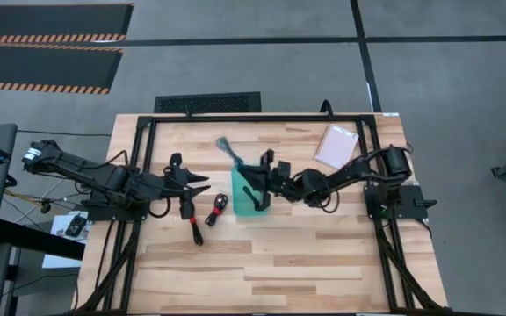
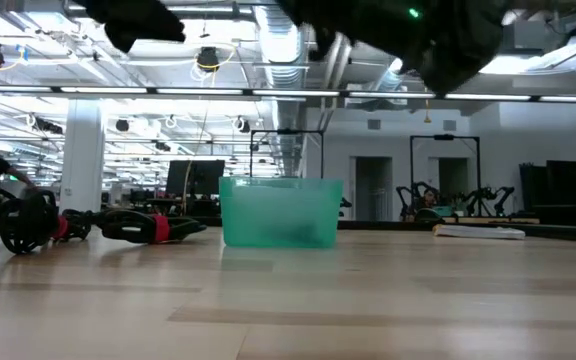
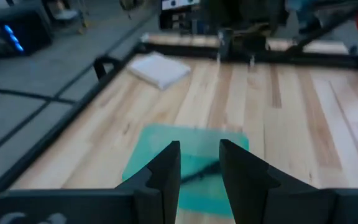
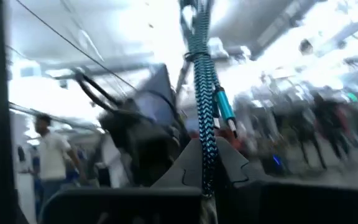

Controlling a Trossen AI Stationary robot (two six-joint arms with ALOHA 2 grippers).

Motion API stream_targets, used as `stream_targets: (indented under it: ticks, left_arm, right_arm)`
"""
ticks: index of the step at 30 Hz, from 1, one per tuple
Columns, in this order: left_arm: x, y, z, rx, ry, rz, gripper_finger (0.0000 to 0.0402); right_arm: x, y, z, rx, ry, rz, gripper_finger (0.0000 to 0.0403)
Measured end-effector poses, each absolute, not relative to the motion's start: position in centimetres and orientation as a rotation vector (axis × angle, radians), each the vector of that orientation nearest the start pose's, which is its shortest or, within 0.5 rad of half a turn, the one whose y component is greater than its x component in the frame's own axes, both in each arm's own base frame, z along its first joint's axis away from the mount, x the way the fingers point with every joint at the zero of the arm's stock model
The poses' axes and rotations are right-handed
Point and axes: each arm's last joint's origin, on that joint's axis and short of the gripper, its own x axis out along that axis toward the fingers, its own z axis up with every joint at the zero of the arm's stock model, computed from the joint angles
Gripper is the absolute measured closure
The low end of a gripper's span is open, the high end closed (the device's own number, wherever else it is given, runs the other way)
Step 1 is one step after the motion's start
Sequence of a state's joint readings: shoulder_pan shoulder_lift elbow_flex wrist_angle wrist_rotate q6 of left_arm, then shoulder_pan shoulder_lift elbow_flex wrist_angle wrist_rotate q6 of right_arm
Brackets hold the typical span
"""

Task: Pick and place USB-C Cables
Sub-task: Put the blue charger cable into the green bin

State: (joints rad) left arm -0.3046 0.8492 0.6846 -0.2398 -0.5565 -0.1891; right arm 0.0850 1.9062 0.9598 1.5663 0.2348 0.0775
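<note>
My right gripper [image 1: 246,168] is over the far end of the translucent teal tray [image 1: 238,209], shut on a teal-blue braided USB-C cable [image 1: 227,147] and tipped upward. One black cable [image 1: 255,195] lies inside the tray. Black cables with red ties [image 1: 220,207] [image 1: 188,209] [image 1: 198,233] lie on the wood left of the tray. My left gripper [image 1: 202,184] hovers above them, open, with nothing between its fingers [image 3: 166,168]. The tray [image 3: 166,155] shows beyond them. My right gripper pinches the bundled teal-blue cable [image 4: 205,134] between its two fingers. The bundle runs on past the fingertips along the way they point, slanting upward, with a teal plug [image 4: 226,113] beside it. The cable is lifted clear of the table and the tray.
A white flat packet [image 1: 336,145] lies at the table's far right corner. A black frame rail [image 1: 262,116] runs round the wooden top. The near half of the table [image 1: 262,272] is bare wood. In the low view the tray [image 2: 281,212] stands mid-table, and cables [image 2: 148,227] lie to its left.
</note>
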Motion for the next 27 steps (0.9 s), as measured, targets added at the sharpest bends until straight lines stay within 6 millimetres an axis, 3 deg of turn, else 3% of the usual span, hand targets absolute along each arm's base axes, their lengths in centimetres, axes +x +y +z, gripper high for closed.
stream_targets:
  ticks: [12, 19, 27]
  left_arm:
    - [18.5, -4.2, 30.9, -0.009, 0.107, 0.266, 0.0301]
    - [18.5, -4.4, 32.7, 0.065, -0.168, 0.191, 0.0301]
    - [17.2, -2.9, 28.3, -0.015, -0.424, 0.268, 0.0297]
  right_arm:
    - [37.7, 2.8, 25.2, 0.110, -0.638, -0.149, 0.0388]
    - [37.5, 2.9, 25.5, 0.119, -0.645, -0.144, 0.0385]
    - [37.5, 3.4, 25.5, 0.111, -0.645, -0.133, 0.0384]
